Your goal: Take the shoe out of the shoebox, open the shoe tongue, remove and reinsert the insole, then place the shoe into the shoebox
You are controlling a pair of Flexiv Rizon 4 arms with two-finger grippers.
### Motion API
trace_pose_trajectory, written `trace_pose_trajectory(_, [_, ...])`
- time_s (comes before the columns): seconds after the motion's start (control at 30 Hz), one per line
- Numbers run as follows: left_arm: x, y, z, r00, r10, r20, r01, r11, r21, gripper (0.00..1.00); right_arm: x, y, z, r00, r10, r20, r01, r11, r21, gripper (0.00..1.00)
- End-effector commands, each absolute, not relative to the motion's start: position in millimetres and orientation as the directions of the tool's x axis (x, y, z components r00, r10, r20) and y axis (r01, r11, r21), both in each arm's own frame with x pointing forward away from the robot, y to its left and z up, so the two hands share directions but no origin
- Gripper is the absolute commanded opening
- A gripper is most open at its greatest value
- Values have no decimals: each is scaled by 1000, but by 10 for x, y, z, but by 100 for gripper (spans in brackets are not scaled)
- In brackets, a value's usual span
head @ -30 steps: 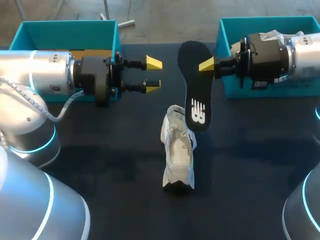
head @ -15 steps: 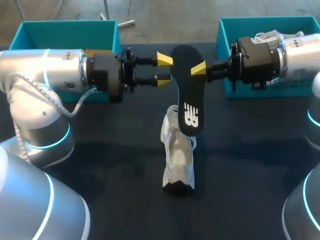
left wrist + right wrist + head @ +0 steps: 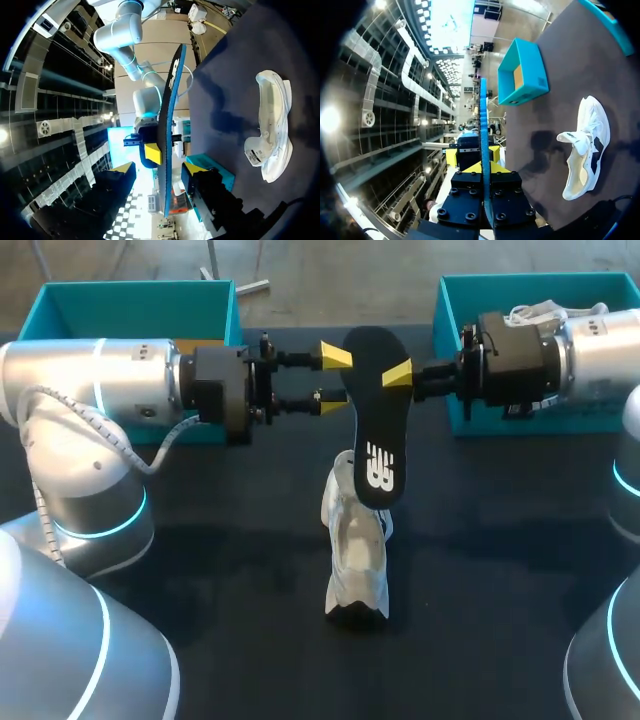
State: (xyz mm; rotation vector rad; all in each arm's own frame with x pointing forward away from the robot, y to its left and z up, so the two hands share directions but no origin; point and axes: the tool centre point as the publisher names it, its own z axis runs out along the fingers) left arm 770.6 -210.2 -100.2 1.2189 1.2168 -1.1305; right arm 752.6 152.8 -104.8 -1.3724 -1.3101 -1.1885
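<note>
The black insole [image 3: 372, 420] hangs upright above the table, held at its side edge by my right gripper [image 3: 398, 373], which is shut on it. In the right wrist view the insole [image 3: 483, 115] stands edge-on between the right gripper's [image 3: 483, 169] yellow tips. My left gripper [image 3: 335, 377] is open at the insole's other edge. In the left wrist view the insole [image 3: 167, 125] sits inside the left gripper's [image 3: 159, 170] gap, with space on both sides. The white shoe [image 3: 357, 550] lies on the dark table below the insole's lower end, also seen as the shoe [image 3: 272, 125] and the shoe [image 3: 585, 150].
A teal shoebox [image 3: 130, 295] stands at the back left behind my left arm. A second teal box [image 3: 447, 320] at the back right holds another white shoe [image 3: 545, 310]. Both arms stretch across the back half of the table.
My left gripper has moved right until its open fingers straddle the insole's edge. My right gripper has carried the insole a little to the left.
</note>
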Motion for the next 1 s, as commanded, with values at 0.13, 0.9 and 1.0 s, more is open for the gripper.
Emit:
trace_pose_trajectory(0.13, [7747,-2219,-1027,44,14,-999,998,47,45,32,7523,1600,-1054,-17,158,987,997,-68,28,0])
trace_pose_trajectory(0.9, [7691,-2291,-1138,19,9,-1000,999,42,20,0,7536,1633,-1093,-16,158,987,997,-71,27,0])
trace_pose_trajectory(1.0, [7684,-2290,-1142,17,8,-1000,999,36,17,0,7546,1637,-1114,-9,157,987,997,-72,21,0])
